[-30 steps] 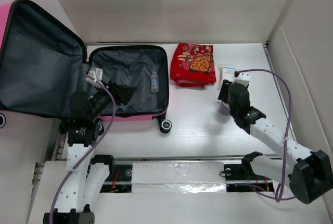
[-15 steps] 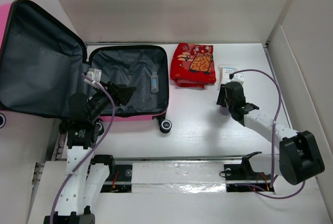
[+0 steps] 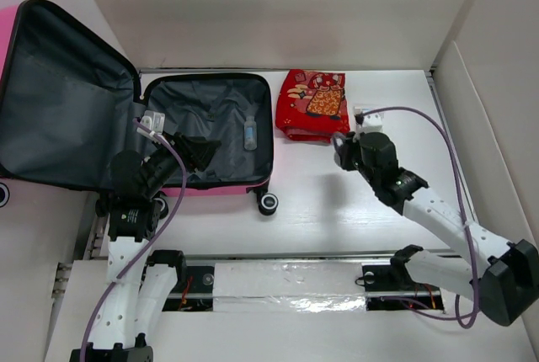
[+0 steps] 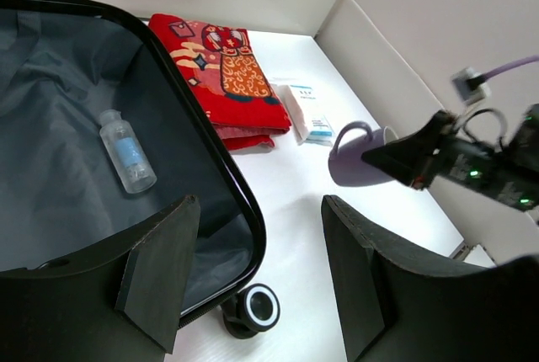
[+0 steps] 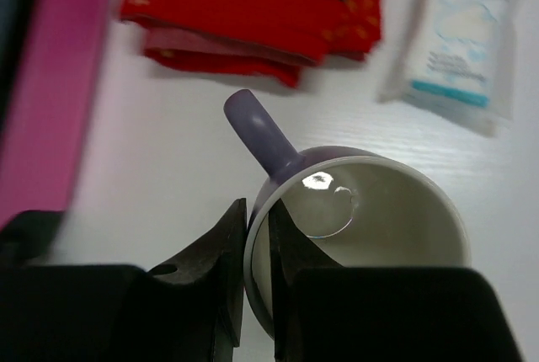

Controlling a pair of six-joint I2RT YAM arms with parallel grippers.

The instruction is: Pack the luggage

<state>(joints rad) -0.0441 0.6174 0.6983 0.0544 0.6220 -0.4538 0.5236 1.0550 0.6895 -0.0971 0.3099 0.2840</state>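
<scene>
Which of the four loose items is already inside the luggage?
The small clear bottle, lying on the grey lining of the luggage; the red cloth, tissue pack and mug are outside it.

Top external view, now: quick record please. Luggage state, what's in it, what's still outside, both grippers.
luggage: lying open, grey lining showing
inside: one small clear bottle on the lining
outside: red folded cloth, white packet, purple mug
left gripper: open, empty, at the luggage's near edge
right gripper: shut on the purple mug's rim, right of the luggage
</scene>
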